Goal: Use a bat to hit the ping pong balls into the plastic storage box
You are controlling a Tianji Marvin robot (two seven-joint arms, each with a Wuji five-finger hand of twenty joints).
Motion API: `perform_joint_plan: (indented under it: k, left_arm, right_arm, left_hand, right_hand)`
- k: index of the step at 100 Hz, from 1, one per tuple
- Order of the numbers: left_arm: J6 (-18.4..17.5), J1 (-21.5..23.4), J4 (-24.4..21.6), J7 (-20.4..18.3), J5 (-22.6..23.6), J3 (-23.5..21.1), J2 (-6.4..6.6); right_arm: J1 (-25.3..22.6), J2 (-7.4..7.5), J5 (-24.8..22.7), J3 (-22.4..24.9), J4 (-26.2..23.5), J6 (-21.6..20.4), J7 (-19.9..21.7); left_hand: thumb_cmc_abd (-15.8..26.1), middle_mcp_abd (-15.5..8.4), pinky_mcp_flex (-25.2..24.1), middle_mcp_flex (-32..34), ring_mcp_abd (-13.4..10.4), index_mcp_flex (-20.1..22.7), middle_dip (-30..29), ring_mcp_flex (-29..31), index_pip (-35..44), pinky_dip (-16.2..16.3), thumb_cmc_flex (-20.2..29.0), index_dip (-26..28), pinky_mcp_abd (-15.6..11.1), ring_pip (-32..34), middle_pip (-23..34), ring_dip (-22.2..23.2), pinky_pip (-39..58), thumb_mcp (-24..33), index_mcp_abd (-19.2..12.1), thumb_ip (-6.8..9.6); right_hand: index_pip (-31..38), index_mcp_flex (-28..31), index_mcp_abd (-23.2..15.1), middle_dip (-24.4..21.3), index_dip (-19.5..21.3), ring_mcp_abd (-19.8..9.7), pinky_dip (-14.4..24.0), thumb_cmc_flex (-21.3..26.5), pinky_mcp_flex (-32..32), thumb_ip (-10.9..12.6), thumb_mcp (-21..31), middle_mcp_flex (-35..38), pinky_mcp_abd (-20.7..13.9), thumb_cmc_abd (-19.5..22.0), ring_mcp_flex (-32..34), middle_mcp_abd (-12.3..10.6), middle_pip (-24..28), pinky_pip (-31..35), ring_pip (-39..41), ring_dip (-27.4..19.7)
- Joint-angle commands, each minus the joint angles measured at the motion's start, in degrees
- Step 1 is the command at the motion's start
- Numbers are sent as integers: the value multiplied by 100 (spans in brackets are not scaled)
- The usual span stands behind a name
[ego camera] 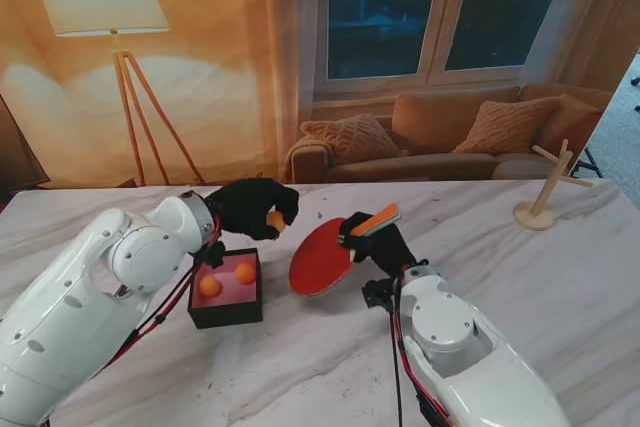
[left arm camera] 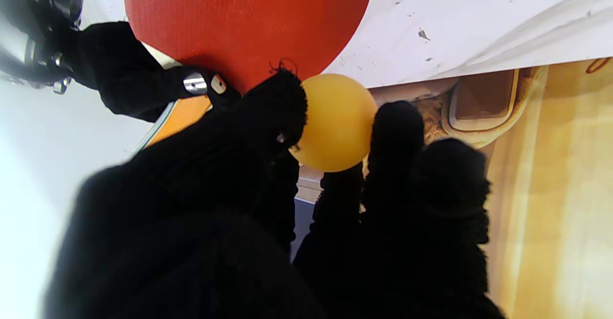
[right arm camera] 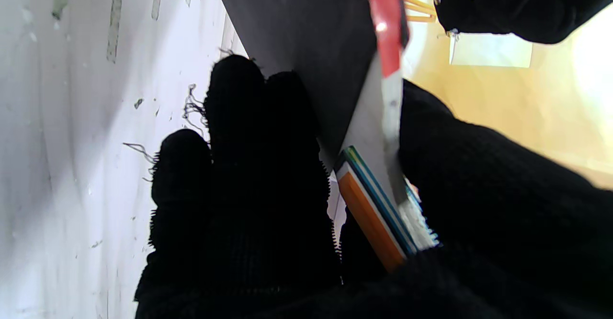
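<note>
**Ball Held Beside Bat, Two Balls in Box**

The left hand (ego camera: 250,207), in a black knit glove, is raised over the marble table (ego camera: 560,277) just beyond the far edge of the storage box (ego camera: 226,289). Its fingers (left arm camera: 268,118) are closed around an orange ping pong ball (ego camera: 275,219). The left wrist view confirms the grip: the ball (left arm camera: 337,122) sits pinched between the gloved fingertips, with part of its surface exposed.

The right hand (ego camera: 378,240), also gloved in black, is wrapped around the handle of the bat (ego camera: 322,255). The orange handle end protrudes past the hand on the far side. The red blade extends from the hand toward the robot's left and tilts down; whether its lower edge touches the table cannot be determined. In the right wrist view the bat (right arm camera: 383,27) is seen nearly edge-on, with its striped handle clamped between the fingers (right arm camera: 239,132) and the rest of the hand.

The held ball is just beside the upper left edge of the blade. Contact between ball and blade cannot be confirmed from any view.

The storage box is a small dark-walled container with a pinkish interior, standing on the table left of the bat and nearer to me than the left hand. Two more orange balls (ego camera: 210,286) lie inside it, apart from each other.

A wooden stand (ego camera: 545,192) rests on the far right of the table, well apart from both hands.
</note>
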Motion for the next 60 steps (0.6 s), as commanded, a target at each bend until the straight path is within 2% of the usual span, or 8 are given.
perform_joint_plan:
  k: [1, 31, 60]
  left_arm:
    - [9, 22, -142, -75, 39, -93, 28]
    - [97, 68, -393, -130, 52, -357, 31]
    - [104, -81, -476, -197, -22, -366, 30]
  right_arm:
    - [40, -65, 45, -67, -43, 35, 100]
    - [241, -148, 255, -322, 11, -197, -8]
    - [480, -225, 377, -537, 214, -152, -23]
  left_hand:
    - [147, -193, 23, 437, 347, 165, 241, 126, 289, -109, 422, 157, -867, 65, 129, 85, 149, 305, 7, 215]
    - [175, -201, 20, 433, 350, 154, 250, 112, 273, -104, 436, 162, -885, 54, 95, 98, 139, 269, 1, 222]
    - [196, -205, 9, 425, 354, 147, 265, 101, 252, -98, 440, 181, -901, 43, 63, 120, 126, 236, -5, 235]
  right_hand:
    - [939, 1216, -48, 2, 373, -492, 74, 852, -39, 205, 1015, 319, -117, 582, -370, -1270, 199, 93, -148, -31]
    - [935, 1187, -134, 1, 443, -578, 64, 836, -28, 209, 947, 304, -153, 631, -379, -1356, 189, 73, -182, -36]
    - [942, 1190, -174, 4, 487, -615, 55, 835, -20, 221, 926, 307, -171, 645, -376, -1390, 181, 50, -225, -21]
